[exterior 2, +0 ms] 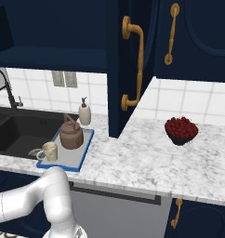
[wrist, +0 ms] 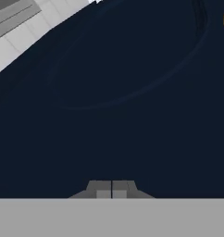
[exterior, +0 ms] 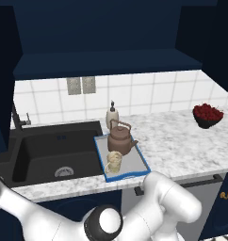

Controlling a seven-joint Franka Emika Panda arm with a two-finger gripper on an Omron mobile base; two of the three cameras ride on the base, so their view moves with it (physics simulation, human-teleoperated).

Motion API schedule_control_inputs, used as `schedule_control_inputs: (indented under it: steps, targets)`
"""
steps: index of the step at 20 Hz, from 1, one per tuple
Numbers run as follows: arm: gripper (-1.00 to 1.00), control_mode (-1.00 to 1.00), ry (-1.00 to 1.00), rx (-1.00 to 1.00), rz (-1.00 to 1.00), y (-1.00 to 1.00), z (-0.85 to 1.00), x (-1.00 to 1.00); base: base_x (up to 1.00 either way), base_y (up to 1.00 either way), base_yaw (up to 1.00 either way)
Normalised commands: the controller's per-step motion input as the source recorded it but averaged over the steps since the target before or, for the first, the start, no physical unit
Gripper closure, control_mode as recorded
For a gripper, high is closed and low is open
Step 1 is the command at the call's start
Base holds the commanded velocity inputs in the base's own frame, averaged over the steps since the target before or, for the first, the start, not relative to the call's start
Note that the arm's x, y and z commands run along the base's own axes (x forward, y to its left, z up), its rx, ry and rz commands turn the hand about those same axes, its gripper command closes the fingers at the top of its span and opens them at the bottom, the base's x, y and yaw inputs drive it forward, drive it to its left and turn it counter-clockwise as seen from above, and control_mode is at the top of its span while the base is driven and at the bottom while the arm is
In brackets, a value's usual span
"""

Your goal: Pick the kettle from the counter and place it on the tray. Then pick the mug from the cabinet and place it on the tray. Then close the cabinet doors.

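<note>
The brown kettle stands on the blue-rimmed grey tray, on the marble counter beside the sink. The cream mug sits on the same tray, in front of the kettle. Above, the navy cabinet is open; one of its doors stands edge-on with a long gold handle. In the hand view my gripper is shut with nothing in it, close to a navy door panel with an oval moulding.
A cream soap dispenser stands behind the tray by the tiled wall. A dark bowl of red fruit sits on the counter to the right. The black sink and its tap lie left.
</note>
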Motion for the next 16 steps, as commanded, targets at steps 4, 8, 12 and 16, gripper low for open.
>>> schedule_control_inputs:
  steps: [4,8,12,16]
  targets:
    - [1.00,-1.00,0.00,0.00,0.00,-0.67,0.34,0.00,0.00,0.00,0.00]
    - [1.00,-1.00,0.00,0.00,0.00,-0.68,0.46,0.00,0.00,0.00,0.00]
    - [1.00,-1.00,0.03,0.00,0.00,-0.67,0.26,0.20,0.00,0.00,0.00]
    - [1.00,-1.00,0.01,0.02,0.01,-0.63,0.00,0.21,0.00,0.00,0.00]
